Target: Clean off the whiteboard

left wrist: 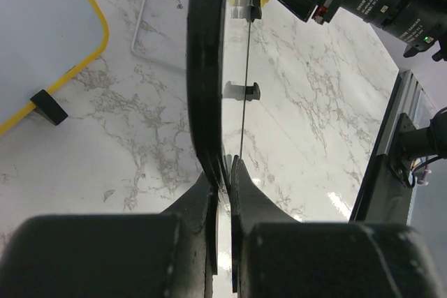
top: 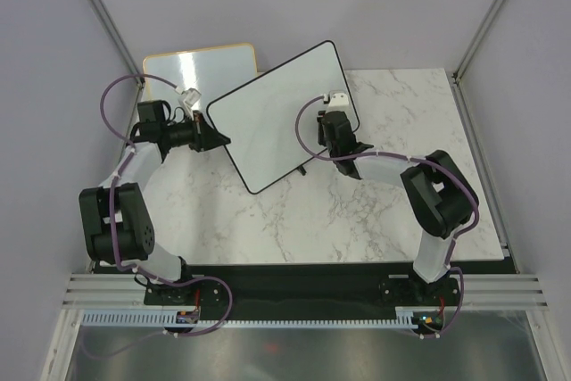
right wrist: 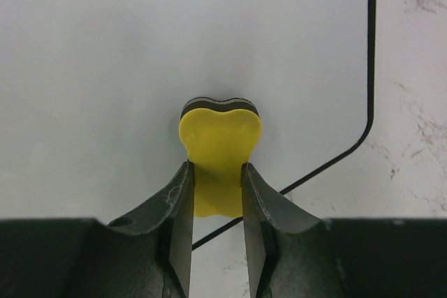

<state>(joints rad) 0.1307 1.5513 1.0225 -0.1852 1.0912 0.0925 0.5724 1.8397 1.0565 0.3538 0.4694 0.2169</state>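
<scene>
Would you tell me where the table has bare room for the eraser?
The table is bare in front, between the whiteboard and the near edge, and at its far right corner. Back left is crowded: orange-framed board, left claw, whiteboard.

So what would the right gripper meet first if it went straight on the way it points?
Probably the whiteboard: the yellow eraser in the right gripper seems to touch its face.

left end effector point(left wrist: 227, 172) pinched tight, pointing rightward, right end effector point(right wrist: 216, 172) gripping with a narrow gap
</scene>
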